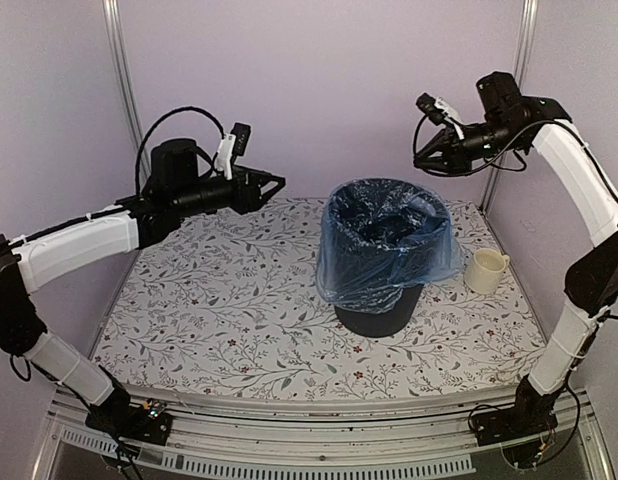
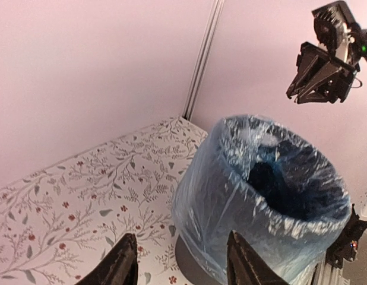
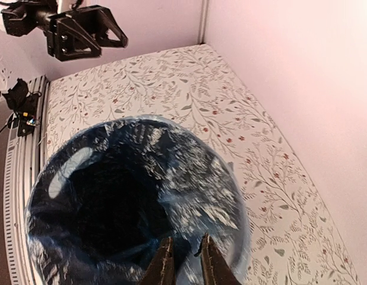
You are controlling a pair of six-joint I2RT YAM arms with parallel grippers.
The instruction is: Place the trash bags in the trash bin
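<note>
The dark trash bin (image 1: 377, 318) stands upright right of the table's middle. The light-blue trash bag (image 1: 389, 235) lines it, with its mouth open and its edge folded down over the rim and the upper wall. In the left wrist view the bag (image 2: 231, 196) covers the bin down to its dark base (image 2: 189, 261). In the right wrist view I look down into the lined bag (image 3: 189, 178). My left gripper (image 1: 279, 183) (image 2: 182, 234) is half open and empty, raised left of the bin. My right gripper (image 1: 421, 162) (image 3: 186, 239) is narrowly open and empty, above the bin's right rim.
A small cream mug (image 1: 486, 270) stands right of the bin near the right wall. Pale walls close the table at the back and both sides. The floral tablecloth (image 1: 219, 300) covers the table. Each gripper shows in the other's wrist view, the right one (image 2: 293, 97) and the left one (image 3: 121, 38).
</note>
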